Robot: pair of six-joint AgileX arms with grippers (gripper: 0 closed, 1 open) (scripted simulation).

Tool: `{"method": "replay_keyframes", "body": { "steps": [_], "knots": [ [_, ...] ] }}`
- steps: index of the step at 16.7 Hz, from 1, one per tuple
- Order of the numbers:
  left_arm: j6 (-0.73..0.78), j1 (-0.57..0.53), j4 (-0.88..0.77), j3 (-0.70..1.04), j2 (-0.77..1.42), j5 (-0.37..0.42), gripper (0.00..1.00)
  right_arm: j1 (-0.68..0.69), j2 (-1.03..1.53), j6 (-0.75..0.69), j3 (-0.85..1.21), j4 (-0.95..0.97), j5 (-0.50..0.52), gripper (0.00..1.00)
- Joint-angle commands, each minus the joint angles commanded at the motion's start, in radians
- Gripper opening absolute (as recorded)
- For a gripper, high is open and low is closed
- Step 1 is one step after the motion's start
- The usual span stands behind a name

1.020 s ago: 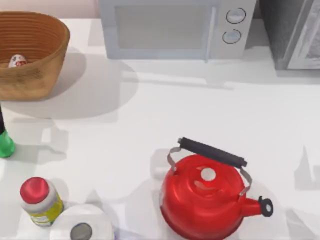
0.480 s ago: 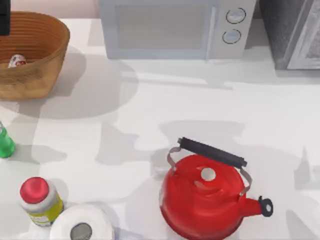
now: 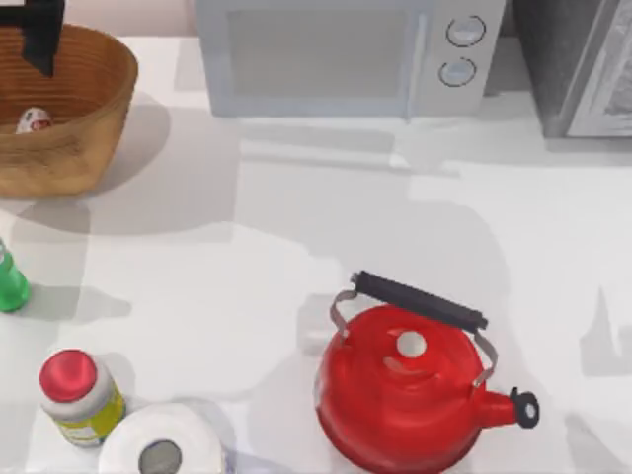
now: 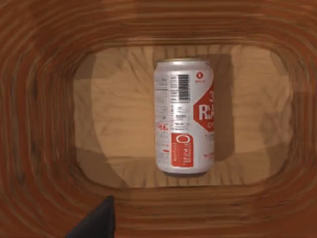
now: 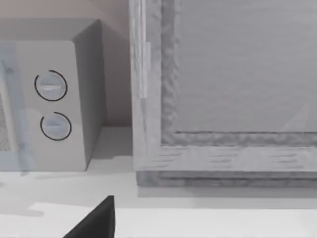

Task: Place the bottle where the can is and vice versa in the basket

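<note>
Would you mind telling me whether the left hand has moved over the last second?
Yes. The left hand was beside the bottle a second ago; it now hangs over the basket, above the can.

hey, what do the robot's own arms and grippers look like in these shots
Little of them shows. Over the basket the left gripper is a flat matte black, blocky shape with straight edges. Each wrist view has one dark, pointed black finger at its edge, plain-surfaced. No cables, markings or other colours are visible.
</note>
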Motion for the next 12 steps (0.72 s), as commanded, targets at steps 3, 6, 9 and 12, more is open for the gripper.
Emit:
{"method": "replay_keyframes", "body": {
  "steps": [3,6,9,12],
  "knots": [
    [0.005,0.008,-0.098,0.178,0.184,0.0,1.0,0.0,0.0,0.0,0.0,0.0,0.0,1.0],
    [0.009,0.014,-0.163,0.3,0.308,0.0,1.0,0.0,0.0,0.0,0.0,0.0,0.0,1.0],
    [0.011,0.016,-0.189,0.351,0.36,0.0,1.0,0.0,0.0,0.0,0.0,0.0,0.0,1.0],
    [0.011,0.016,-0.189,0.351,0.36,0.0,1.0,0.0,0.0,0.0,0.0,0.0,0.0,1.0]
  ]
}}
